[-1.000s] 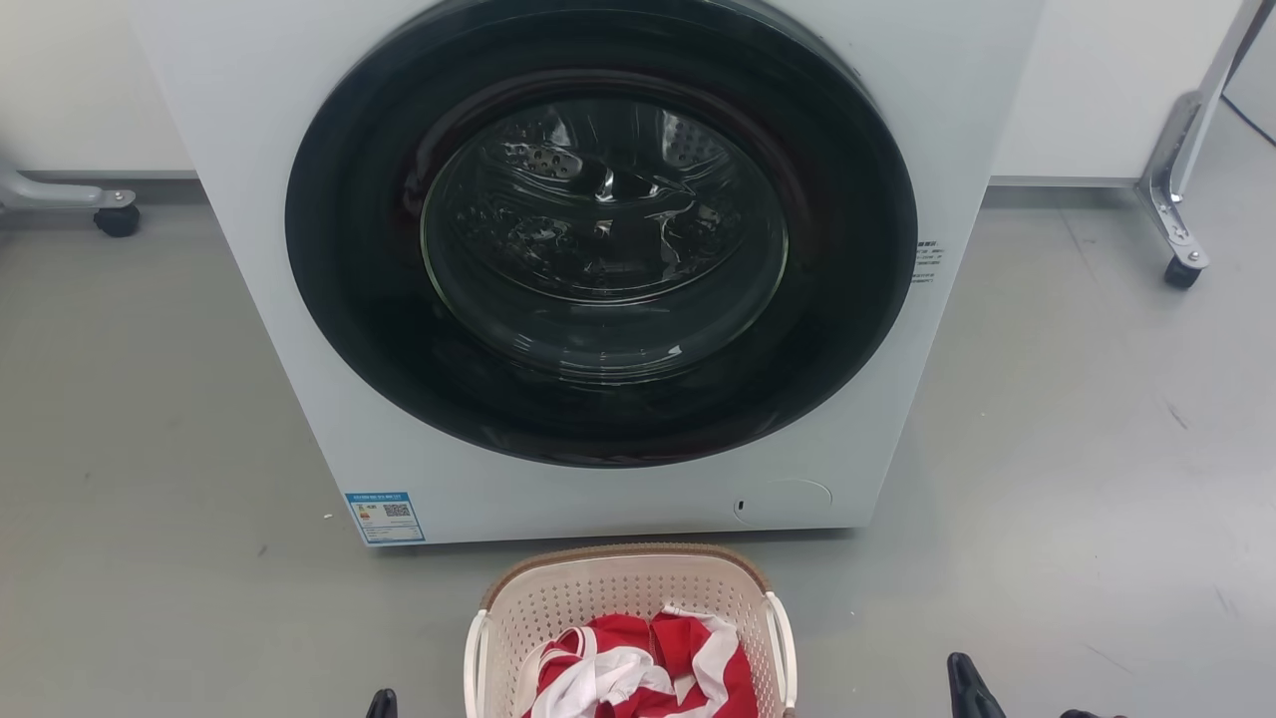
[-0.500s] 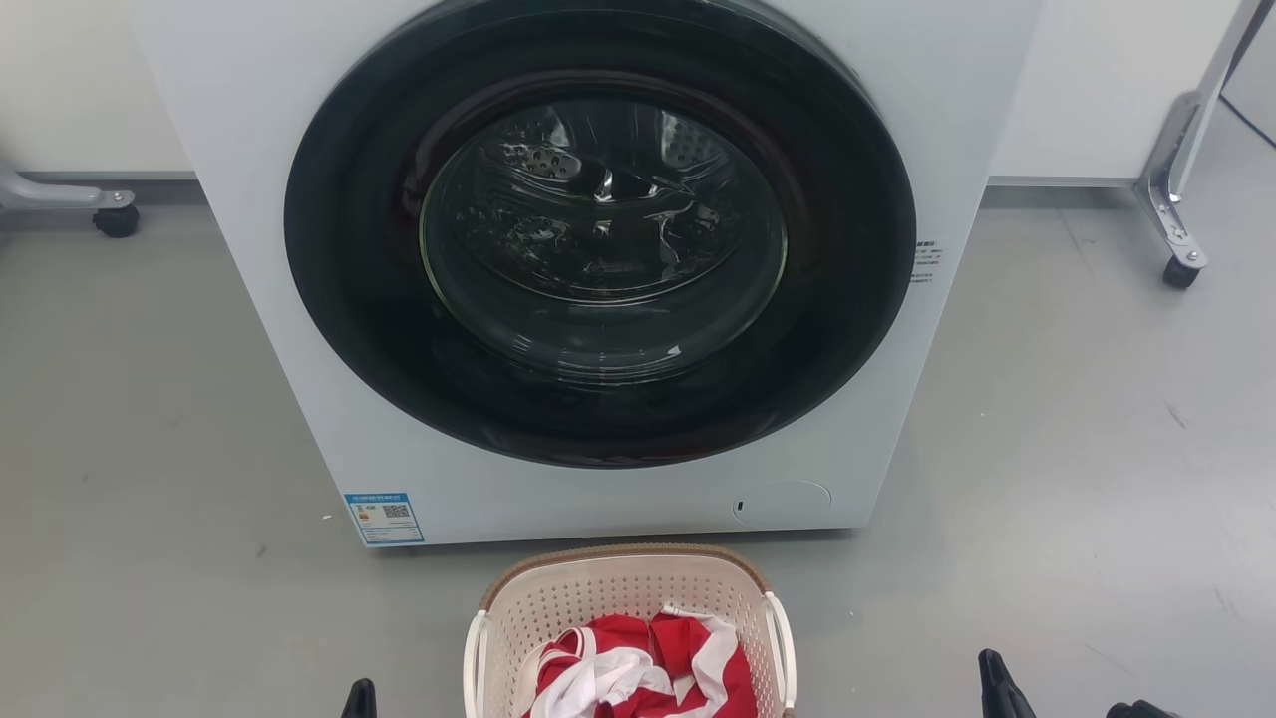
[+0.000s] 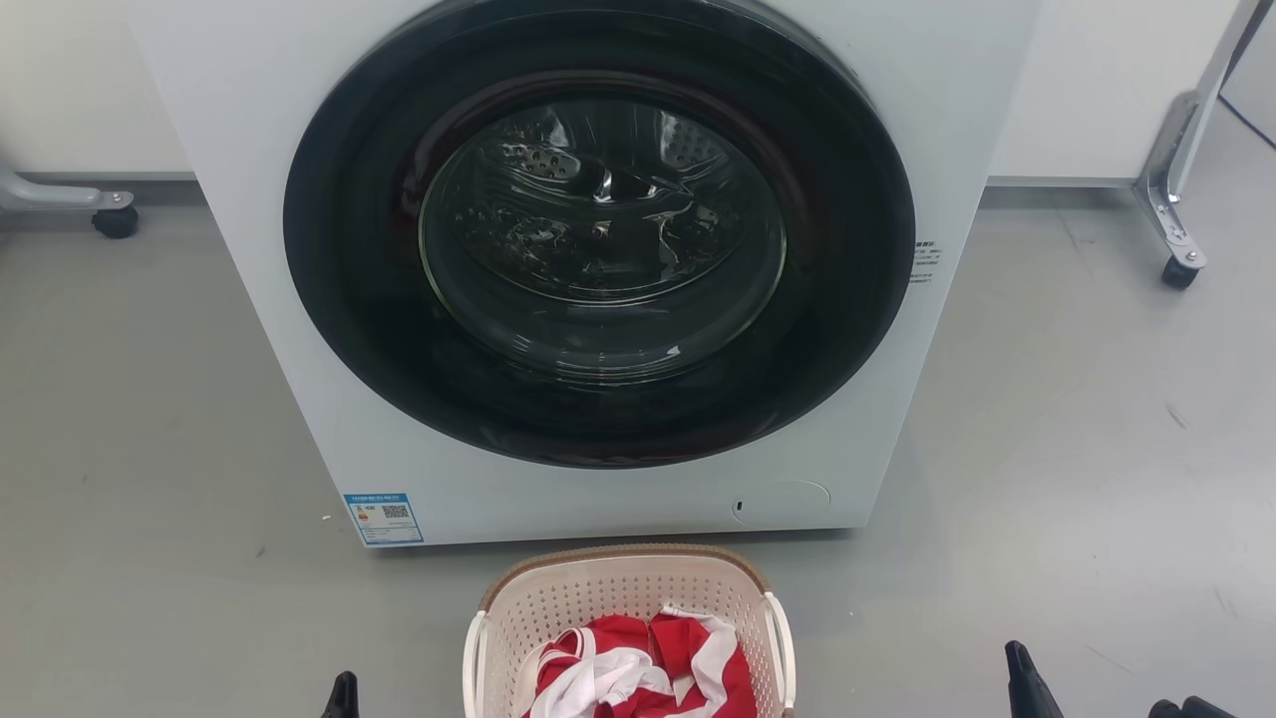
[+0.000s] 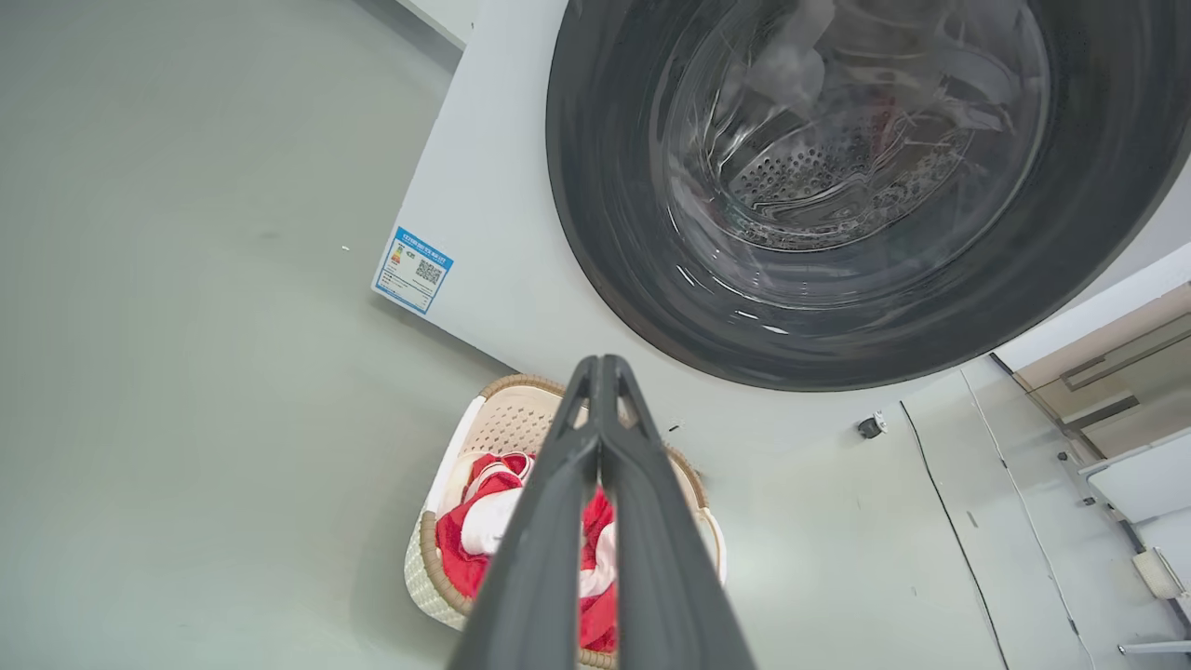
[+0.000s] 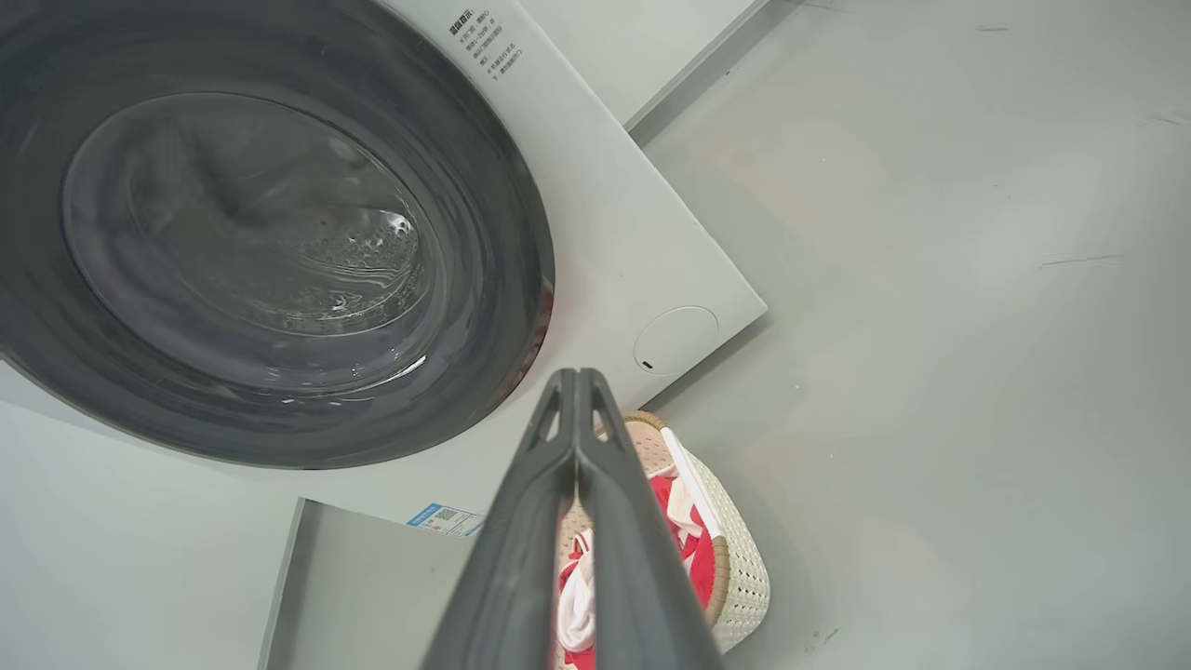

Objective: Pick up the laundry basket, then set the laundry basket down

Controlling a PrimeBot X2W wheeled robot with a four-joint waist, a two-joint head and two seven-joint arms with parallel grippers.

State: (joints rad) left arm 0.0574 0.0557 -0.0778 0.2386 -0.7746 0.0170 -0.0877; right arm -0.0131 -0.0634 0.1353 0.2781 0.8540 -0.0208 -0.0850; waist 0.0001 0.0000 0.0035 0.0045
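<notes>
The laundry basket (image 3: 598, 596) stands on the grey floor just in front of the washing machine, cream with a brown rim and white side handles. A red and white cloth (image 3: 638, 670) lies inside it. My left gripper (image 3: 345, 690) pokes up at the bottom edge, left of the basket and apart from it. My right gripper (image 3: 1017, 666) is further off on the right. In the left wrist view the left gripper (image 4: 603, 363) is shut on nothing, above the basket (image 4: 507, 421). The right gripper (image 5: 577, 374) is likewise shut and empty, with the basket (image 5: 744, 558) below it.
A white washing machine (image 3: 249, 150) with a large dark round door (image 3: 598, 249), shut, stands right behind the basket. Wheeled metal frame legs stand at the far left (image 3: 115, 217) and far right (image 3: 1181, 269). Open grey floor lies on both sides.
Both grippers have slid outward along the bottom edge, the left one further left and the right one further right. The basket has stayed in place.
</notes>
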